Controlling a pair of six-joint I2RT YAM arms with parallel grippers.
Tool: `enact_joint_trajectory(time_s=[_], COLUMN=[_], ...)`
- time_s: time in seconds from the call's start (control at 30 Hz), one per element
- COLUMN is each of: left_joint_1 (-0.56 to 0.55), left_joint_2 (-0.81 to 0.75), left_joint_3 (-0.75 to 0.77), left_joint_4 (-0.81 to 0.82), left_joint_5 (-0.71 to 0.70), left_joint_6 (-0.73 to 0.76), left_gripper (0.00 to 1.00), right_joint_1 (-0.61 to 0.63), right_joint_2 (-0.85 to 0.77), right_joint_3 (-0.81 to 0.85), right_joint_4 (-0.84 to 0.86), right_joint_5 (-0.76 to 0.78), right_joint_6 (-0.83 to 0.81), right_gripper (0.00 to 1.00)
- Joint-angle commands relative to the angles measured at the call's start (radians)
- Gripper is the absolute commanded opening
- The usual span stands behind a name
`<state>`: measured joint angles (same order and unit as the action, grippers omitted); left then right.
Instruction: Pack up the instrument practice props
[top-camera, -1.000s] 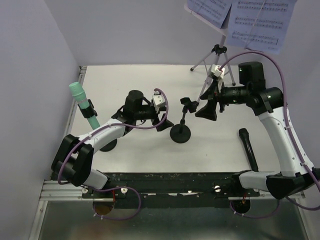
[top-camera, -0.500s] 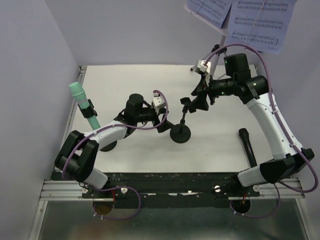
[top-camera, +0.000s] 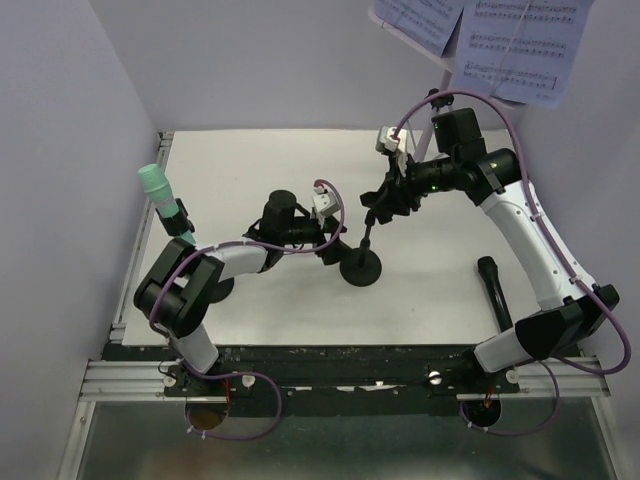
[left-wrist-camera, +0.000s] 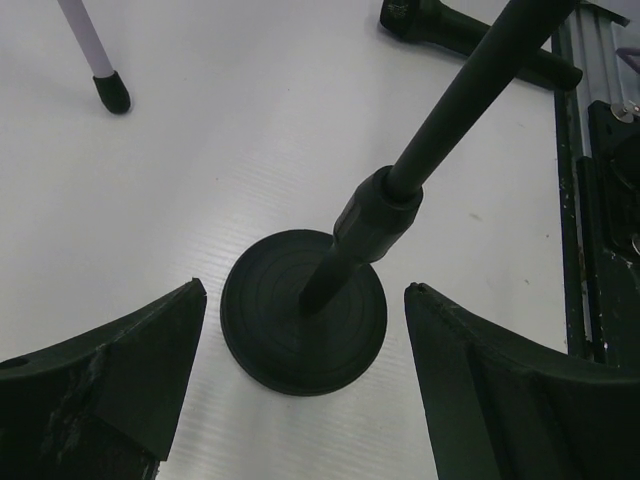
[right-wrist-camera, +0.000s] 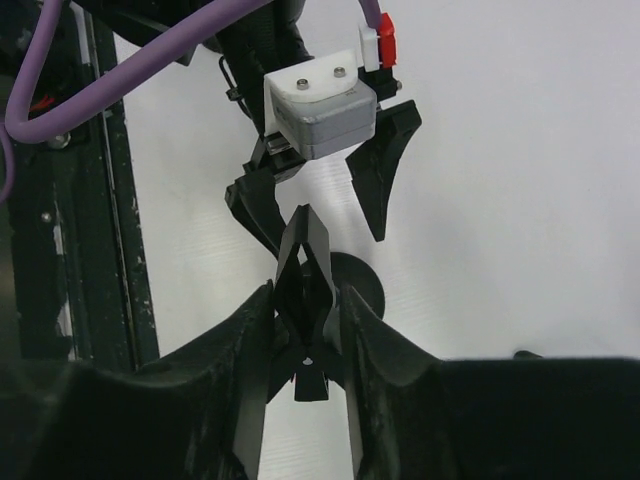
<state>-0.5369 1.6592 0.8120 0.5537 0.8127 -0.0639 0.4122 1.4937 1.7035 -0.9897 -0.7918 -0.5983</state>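
Observation:
A short black pole (top-camera: 367, 238) stands on its round base (top-camera: 361, 269) at mid-table. My left gripper (top-camera: 335, 249) is open just left of the base; in the left wrist view its fingers (left-wrist-camera: 130, 365) flank the base (left-wrist-camera: 303, 330) without touching it. My right gripper (top-camera: 383, 204) is closing on the clip (right-wrist-camera: 305, 285) at the pole's top, its fingers (right-wrist-camera: 250, 335) on both sides. A mint-green microphone (top-camera: 163, 198) stands clipped upright at the left. The black microphone (top-camera: 497, 293) lies at the right. The silver tripod (top-camera: 431, 117) carries sheet-music pages (top-camera: 515, 45) at the back right.
The green microphone's round base (top-camera: 222, 292) shows behind my left arm. A tripod foot (left-wrist-camera: 112, 92) and the lying black microphone (left-wrist-camera: 470, 38) are beyond the pole in the left wrist view. A black rail (top-camera: 330, 362) runs along the near edge. Walls close in at the left and back.
My right arm swung left to the pole's top and its jaws began closing round the clip. My left gripper sank a little beside the pole's base.

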Motion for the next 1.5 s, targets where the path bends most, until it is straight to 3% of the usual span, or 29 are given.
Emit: enact_joint_trajectory(time_s=[0.0,0.17,0.2,0.57,0.87,1.47], left_joint_1=[-0.017,-0.038,-0.04,-0.064,-0.064,-0.063], left_joint_2=[0.065,0.117,0.132,0.249,0.243,0.324], left_joint_3=[0.044,0.07,0.075,0.076,-0.013,-0.03], left_joint_4=[0.133,0.159,0.176,0.362,0.495,0.597], left_joint_5=[0.104,0.112,0.106,0.056,0.054,-0.014], left_joint_6=[-0.037,-0.025,-0.034,-0.226,-0.321,-0.376], left_gripper=[0.89,0.88,0.87,0.69,0.73,0.64], right_joint_1=[0.01,0.011,0.013,0.094,0.128,0.169], right_joint_2=[0.023,0.027,0.023,0.053,0.111,0.197], right_joint_3=[-0.005,-0.028,-0.039,-0.08,-0.119,-0.294], right_joint_4=[-0.035,-0.067,-0.066,-0.259,-0.319,-0.359], right_joint_5=[0.034,0.039,0.046,0.236,0.351,0.454], right_joint_6=[-0.014,-0.021,-0.026,-0.205,-0.219,-0.261], right_gripper=[0.36,0.01,0.0,0.0,0.0,0.0])
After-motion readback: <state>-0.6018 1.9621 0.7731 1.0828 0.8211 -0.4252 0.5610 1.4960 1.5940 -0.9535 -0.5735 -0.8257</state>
